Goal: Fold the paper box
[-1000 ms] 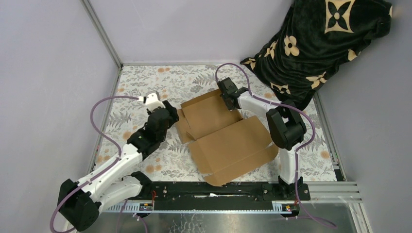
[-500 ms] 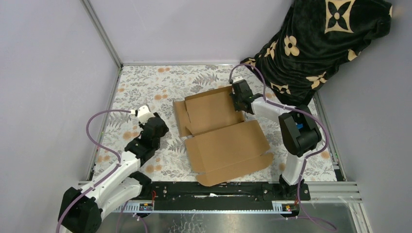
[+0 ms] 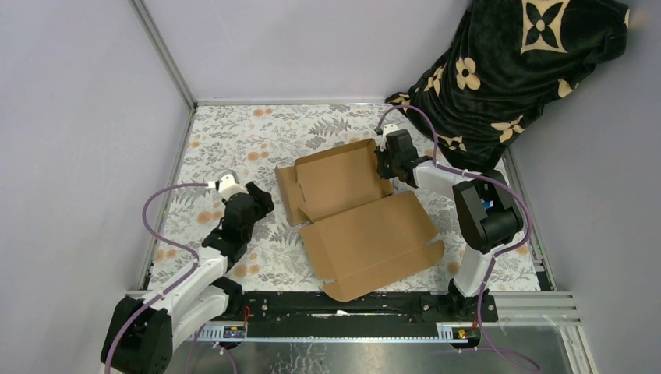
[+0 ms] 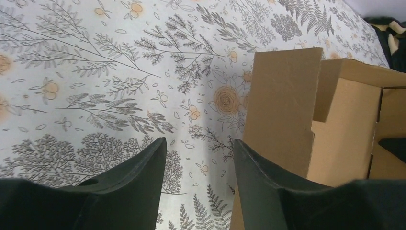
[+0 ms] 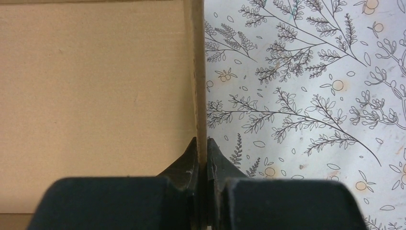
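Observation:
The paper box [image 3: 358, 218], a brown corrugated die-cut sheet, lies partly folded mid-table, its far half with raised side walls. My right gripper [image 3: 387, 167] is shut on the right wall of that far half; in the right wrist view the thin cardboard edge [image 5: 197, 72] runs straight up from between the closed fingers [image 5: 202, 143]. My left gripper [image 3: 265, 201] hovers left of the box, open and empty; in the left wrist view its fingers [image 4: 198, 143] frame bare tablecloth, with the box's left flap [image 4: 282, 110] just to the right.
A floral cloth [image 3: 234, 140] covers the table. A black blanket with cream flowers [image 3: 507, 70] is piled at the back right corner. Grey walls enclose left and back; a metal rail [image 3: 351, 308] runs along the near edge.
My right gripper has turned almost in place on the box's wall, shifting the box slightly. My left arm has pulled back toward the left front, and its jaws have widened.

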`<state>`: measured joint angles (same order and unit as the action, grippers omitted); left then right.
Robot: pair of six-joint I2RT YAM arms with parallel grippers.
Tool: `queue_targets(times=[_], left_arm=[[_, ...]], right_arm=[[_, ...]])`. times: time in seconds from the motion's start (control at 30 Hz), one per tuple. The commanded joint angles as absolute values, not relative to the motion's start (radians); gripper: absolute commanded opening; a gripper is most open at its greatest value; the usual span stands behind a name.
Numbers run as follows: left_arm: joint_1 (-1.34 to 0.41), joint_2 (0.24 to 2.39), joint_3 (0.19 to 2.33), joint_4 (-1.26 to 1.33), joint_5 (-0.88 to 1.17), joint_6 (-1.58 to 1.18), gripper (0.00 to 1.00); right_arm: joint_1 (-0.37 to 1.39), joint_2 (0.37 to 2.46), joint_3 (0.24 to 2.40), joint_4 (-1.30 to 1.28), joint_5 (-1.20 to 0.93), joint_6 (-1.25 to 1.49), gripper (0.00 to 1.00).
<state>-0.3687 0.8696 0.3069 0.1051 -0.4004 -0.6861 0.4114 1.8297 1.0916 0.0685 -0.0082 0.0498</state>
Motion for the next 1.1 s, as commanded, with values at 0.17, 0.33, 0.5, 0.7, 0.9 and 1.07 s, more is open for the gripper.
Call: queue_targets(times=[0.17,0.33,0.5,0.7,0.9,1.07], left_arm=[[-0.313,0.982,0.243,0.373,-0.218,-0.696,0.6],[-0.311,0.994,0.221,0.433,-0.178,-0.705,0.6],[-0.311,0.958,0.206,0.464,-0.145,-0.7,0.6],[-0.311,0.93,0.196,0.492,-0.109,-0.701,0.6],[-0.311,0.987,0.188,0.566,-0.058,-0.718,0.6],[-0.311,1.044,0.187,0.634,-0.016,-0.737,0.6]], right_arm=[[0.407,1.829,1.036,0.029,-0.105,0.069,0.0],[0.403,1.828,1.037,0.031,-0.11,0.071,0.0],[0.402,1.833,1.038,0.032,-0.11,0.075,0.0],[0.402,1.84,1.049,0.024,-0.106,0.075,0.0],[0.403,1.837,1.053,0.018,-0.101,0.072,0.0],[0.403,1.835,1.058,0.009,-0.098,0.067,0.0]])
